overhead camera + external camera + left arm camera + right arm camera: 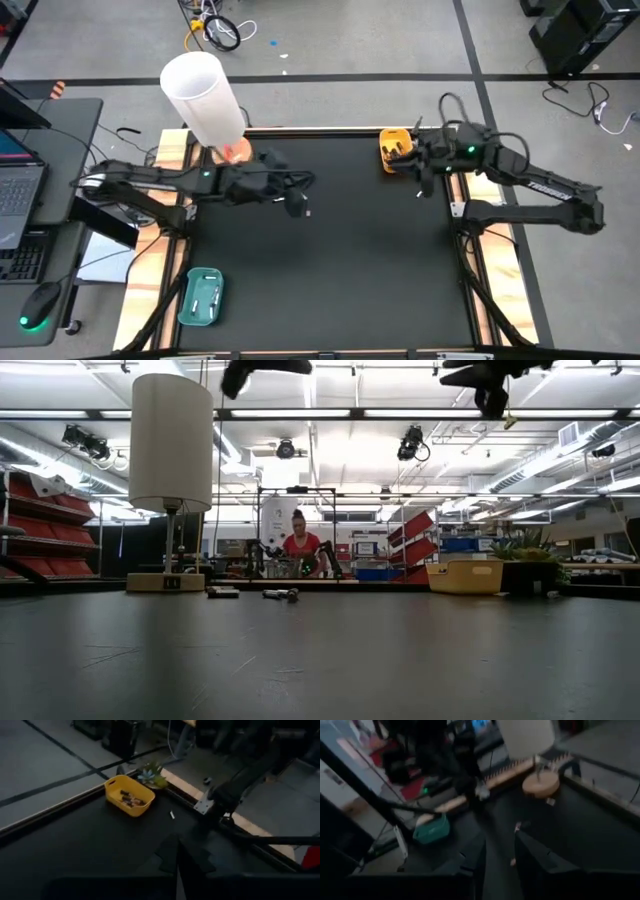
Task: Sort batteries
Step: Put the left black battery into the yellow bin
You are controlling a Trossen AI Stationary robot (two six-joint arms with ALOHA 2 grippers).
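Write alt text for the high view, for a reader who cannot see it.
Two dark robot arms reach over a black table seen from above: the left end effector near the middle, the right end effector beside a yellow tray at the far edge. A teal tray sits at the near left corner and a white lamp at the far left.

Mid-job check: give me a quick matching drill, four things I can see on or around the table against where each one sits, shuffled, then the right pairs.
Things:
1. yellow tray
2. teal tray
3. lamp
4. left gripper

Places, as seen from above:
A. near-left corner of the table
B. far-left edge of the table
C. far edge of the table, beside the right gripper
D. over the black mat, left of its middle

Pairs: 1-C, 2-A, 3-B, 4-D
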